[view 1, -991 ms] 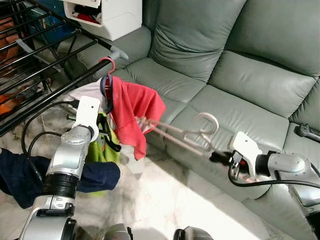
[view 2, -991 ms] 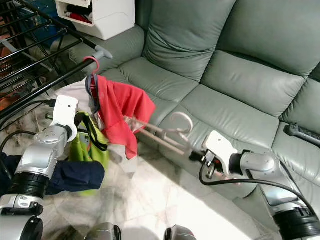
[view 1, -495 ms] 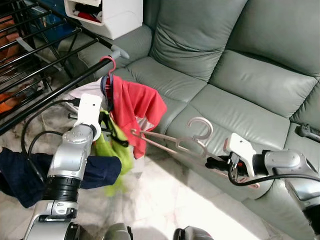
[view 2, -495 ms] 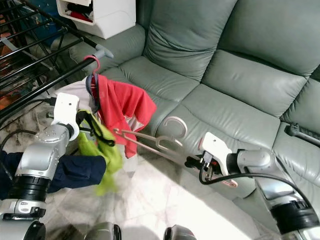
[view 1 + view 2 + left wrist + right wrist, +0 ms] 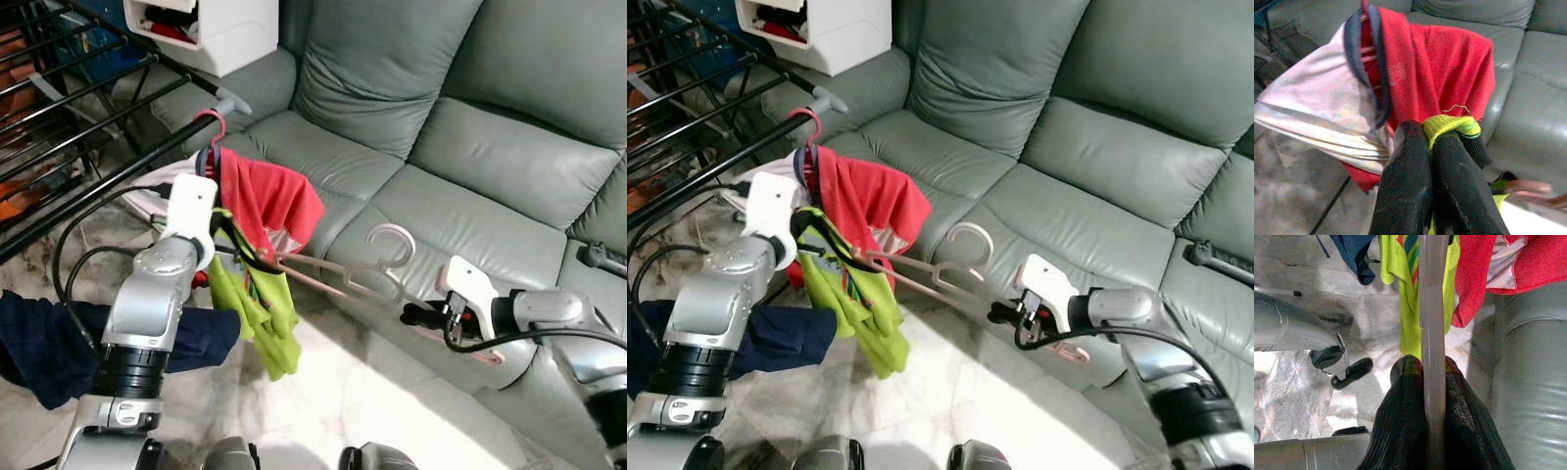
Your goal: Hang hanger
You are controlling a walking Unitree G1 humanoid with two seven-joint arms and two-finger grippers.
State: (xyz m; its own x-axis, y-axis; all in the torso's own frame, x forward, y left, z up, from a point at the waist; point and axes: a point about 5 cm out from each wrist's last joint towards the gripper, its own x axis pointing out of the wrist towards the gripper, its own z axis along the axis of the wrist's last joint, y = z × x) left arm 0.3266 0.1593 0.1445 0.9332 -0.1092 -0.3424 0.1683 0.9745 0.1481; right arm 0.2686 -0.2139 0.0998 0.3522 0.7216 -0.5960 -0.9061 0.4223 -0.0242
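Your right gripper [image 5: 411, 315] is clamped on one end of the pale pink hanger [image 5: 353, 279]; in the right wrist view the hanger bar [image 5: 1433, 333] runs straight out between the two black fingers [image 5: 1400, 431], pinched tight. The hanger is held out in the air in front of the grey sofa [image 5: 470, 127], above the marble floor [image 5: 323, 392], its hook [image 5: 392, 245] pointing up and its far end reaching into the lime-green garment [image 5: 260, 308].

Your left gripper [image 5: 1431, 147] is closed on the collar edge of that lime-green garment [image 5: 1449, 125]; the cloth is squeezed between the fingertips and the rest hangs down below the gripper, just in front of the red shirt [image 5: 269, 201].

The red shirt hangs on a red hanger [image 5: 211, 122] hooked over the black rail of the drying rack [image 5: 88, 98] at your left. A white garment [image 5: 1312, 112] with a dark blue trim sits beside the red one on the same rail. A dark navy cloth [image 5: 59, 343] is behind and below your left arm. A white storage box [image 5: 211, 29] stands behind the sofa arm
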